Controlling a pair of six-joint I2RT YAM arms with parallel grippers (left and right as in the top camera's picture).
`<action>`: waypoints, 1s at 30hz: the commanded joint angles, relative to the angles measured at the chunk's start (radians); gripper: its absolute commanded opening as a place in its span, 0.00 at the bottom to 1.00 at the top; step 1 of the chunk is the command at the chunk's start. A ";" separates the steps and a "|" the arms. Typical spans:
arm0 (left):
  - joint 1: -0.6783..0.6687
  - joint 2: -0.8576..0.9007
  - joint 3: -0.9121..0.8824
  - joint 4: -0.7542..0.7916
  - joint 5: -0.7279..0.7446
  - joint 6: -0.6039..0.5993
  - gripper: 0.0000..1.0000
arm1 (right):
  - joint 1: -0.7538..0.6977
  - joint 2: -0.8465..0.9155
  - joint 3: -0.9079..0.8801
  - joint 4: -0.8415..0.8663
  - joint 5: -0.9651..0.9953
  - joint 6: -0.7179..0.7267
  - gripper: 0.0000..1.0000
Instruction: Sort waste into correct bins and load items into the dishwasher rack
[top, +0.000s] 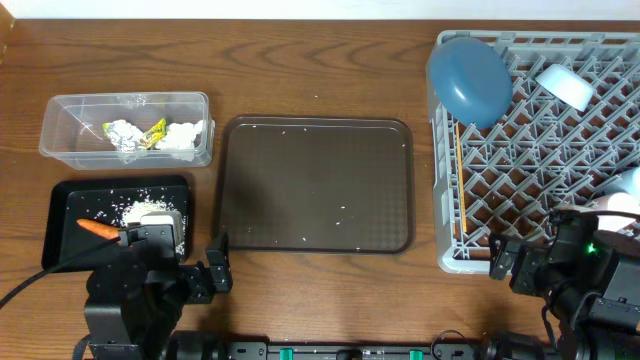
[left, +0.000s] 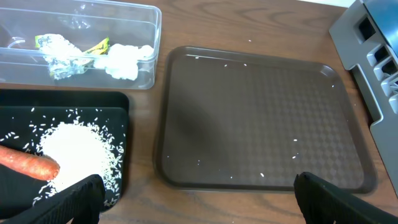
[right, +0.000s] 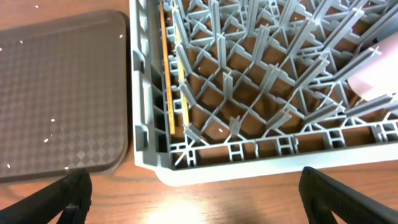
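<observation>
The clear tub (top: 60, 125) at the back left holds the foil ball (top: 122, 135), the yellow-green wrapper (top: 153, 131) and the white paper (top: 185, 135). The black tray (top: 60, 215) holds the rice (left: 74, 146) and the carrot (top: 97, 228). The grey rack (top: 445, 255) on the right holds the dark-blue bowl (top: 470, 78), a light-blue bowl (top: 565, 85), the chopsticks (right: 168, 74) along its left wall, and the pink cup (right: 373, 78) at its right edge. My left gripper (left: 199, 208) is open and empty between the black tray and the brown tray. My right gripper (right: 199, 208) is open and empty before the rack's front wall.
A dark-brown serving tray (top: 315, 240) with a few stray rice grains lies in the middle. Bare wooden table runs along the front edge and between the trays. The rack's front left corner (right: 155, 168) is close to my right gripper.
</observation>
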 joint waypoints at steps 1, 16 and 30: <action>0.003 -0.002 -0.007 0.002 -0.009 -0.006 0.98 | 0.008 -0.002 -0.008 -0.007 0.002 0.013 0.99; 0.003 -0.002 -0.007 0.002 -0.008 -0.005 0.98 | 0.015 -0.045 -0.009 0.012 0.003 0.010 0.99; 0.003 -0.002 -0.007 0.002 -0.009 -0.006 0.98 | 0.127 -0.372 -0.226 0.343 -0.087 -0.013 0.99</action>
